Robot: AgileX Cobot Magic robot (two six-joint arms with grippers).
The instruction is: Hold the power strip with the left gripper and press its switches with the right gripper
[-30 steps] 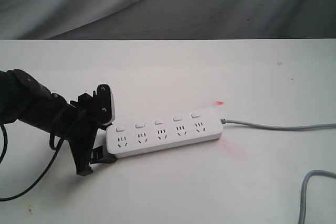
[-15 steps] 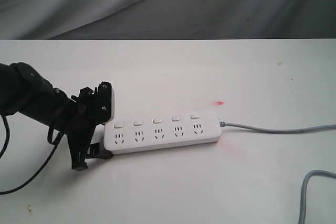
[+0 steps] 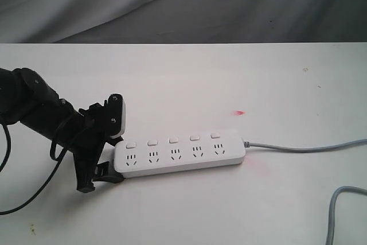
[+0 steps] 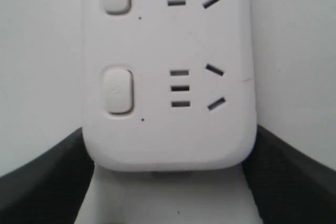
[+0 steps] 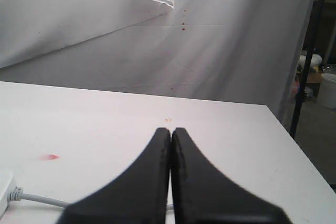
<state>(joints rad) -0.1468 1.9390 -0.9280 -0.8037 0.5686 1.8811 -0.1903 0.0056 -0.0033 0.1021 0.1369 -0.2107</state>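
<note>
The long white power strip [image 3: 180, 152] lies on the white table with its five small switches [image 3: 172, 140] in a row facing up. Its grey cord [image 3: 304, 147] runs off to the right. My left gripper [image 3: 117, 154] is shut on the strip's left rounded end, one jaw at the far side and one at the near side. In the left wrist view that end of the power strip [image 4: 168, 77] fills the space between the left gripper [image 4: 169, 136] jaws, with the end switch [image 4: 117, 89] showing. My right gripper [image 5: 170, 132] is shut on nothing, above the table, and is out of the exterior view.
A loop of grey cord [image 3: 338, 199] lies at the front right corner. A small red mark [image 3: 239, 112] sits on the table behind the strip. Grey cloth hangs behind the table's back edge [image 3: 229, 43]. Loose black cable [image 3: 34, 193] trails from the left arm.
The left gripper has dragged the strip a little toward the table's front, and the strip has swung closer to level. The cord followed it.
</note>
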